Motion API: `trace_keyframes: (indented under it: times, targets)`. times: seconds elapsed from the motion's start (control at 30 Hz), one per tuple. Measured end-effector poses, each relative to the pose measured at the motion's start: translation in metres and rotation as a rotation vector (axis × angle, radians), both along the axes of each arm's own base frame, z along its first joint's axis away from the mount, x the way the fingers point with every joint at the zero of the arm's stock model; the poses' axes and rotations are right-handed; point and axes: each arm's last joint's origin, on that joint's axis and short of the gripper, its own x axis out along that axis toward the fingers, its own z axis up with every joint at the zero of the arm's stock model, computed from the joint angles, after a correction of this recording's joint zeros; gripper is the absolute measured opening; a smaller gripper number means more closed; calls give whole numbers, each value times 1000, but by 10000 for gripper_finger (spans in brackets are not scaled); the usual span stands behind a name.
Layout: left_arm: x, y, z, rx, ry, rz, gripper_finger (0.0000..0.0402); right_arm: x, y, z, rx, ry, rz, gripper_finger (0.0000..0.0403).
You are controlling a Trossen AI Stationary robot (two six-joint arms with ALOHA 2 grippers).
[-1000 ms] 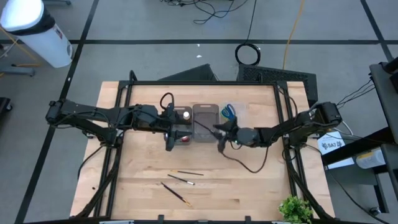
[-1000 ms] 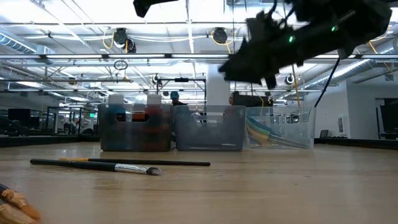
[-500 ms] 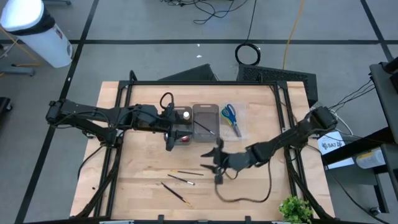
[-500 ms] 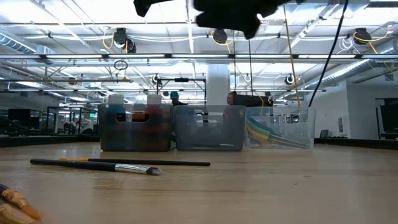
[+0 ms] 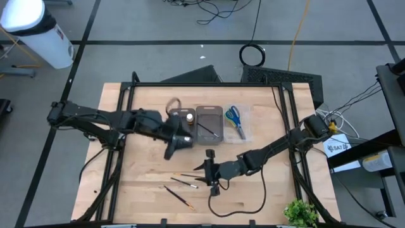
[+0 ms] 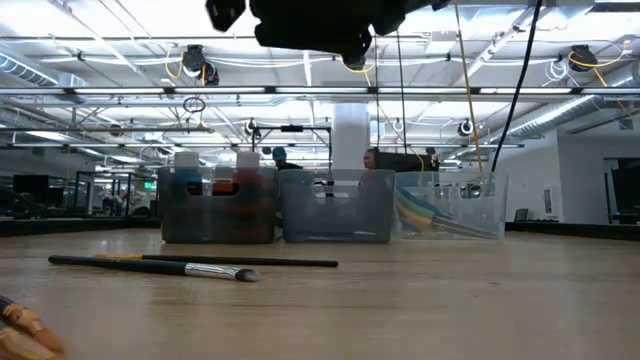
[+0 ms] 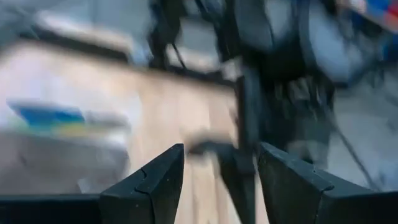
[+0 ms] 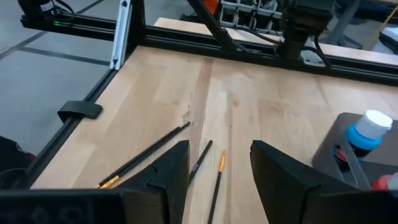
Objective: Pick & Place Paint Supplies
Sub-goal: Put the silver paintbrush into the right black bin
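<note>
Above the table's front half, the right hand (image 5: 209, 171) hangs over the brushes (image 5: 183, 180), its fingers (image 8: 168, 171) parted with nothing between them; four thin brushes (image 8: 205, 158) lie on the wood just ahead of it. The left hand (image 5: 172, 144) is in front of the trays, beside the leftmost one, its fingers (image 7: 149, 183) also apart and empty.

Three trays stand in a row behind the hands. The left, grey tray (image 6: 217, 235) holds small paint bottles (image 5: 188, 117), one white-capped; a blue bottle with a white cap (image 8: 367, 132) shows in the right wrist view. The middle grey tray (image 5: 209, 113) has one dark brush (image 5: 209, 130) lying across it. The clear tray (image 5: 248, 117) on the right holds scissors (image 5: 234, 117) with blue handles; yellow and green handles (image 6: 420, 218) show through its wall.

The table (image 5: 145, 190) is pale wood in a black frame. From table height, a long brush (image 6: 190, 265) lies on the boards in front of the trays. Behind it is a large hall with ceiling lights and pipes.
</note>
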Motion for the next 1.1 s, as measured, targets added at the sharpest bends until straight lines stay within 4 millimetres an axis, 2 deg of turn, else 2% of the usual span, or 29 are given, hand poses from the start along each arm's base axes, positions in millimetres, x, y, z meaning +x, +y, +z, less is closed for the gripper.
trace_keyframes:
  times: [0.17, 0.27, 0.37, 0.47, 0.67, 0.9, 1.1]
  targets:
    - [-7, -26, -41, 53, 312, -82, 214, 0, 0, 0, -2, 6, 1, 155]
    - [-13, -43, -74, 90, 458, -96, 214, -1, 0, -2, -8, 20, 2, 155]
    - [-17, -57, -99, 126, 535, -108, 214, -1, 1, -2, 22, 22, -8, 155]
    - [-19, -67, -113, 139, 534, -78, 214, -2, 6, -7, 110, 56, -35, 155]
    - [-19, -78, -103, 201, 380, -28, 214, 4, 28, -61, 123, 207, -46, 155]
    - [-10, -82, -90, 230, 209, -34, 214, 26, 37, -85, 73, 285, -55, 155]
    - [-9, -82, -88, 183, 198, -12, 214, 33, 41, -105, 54, 314, -73, 155]
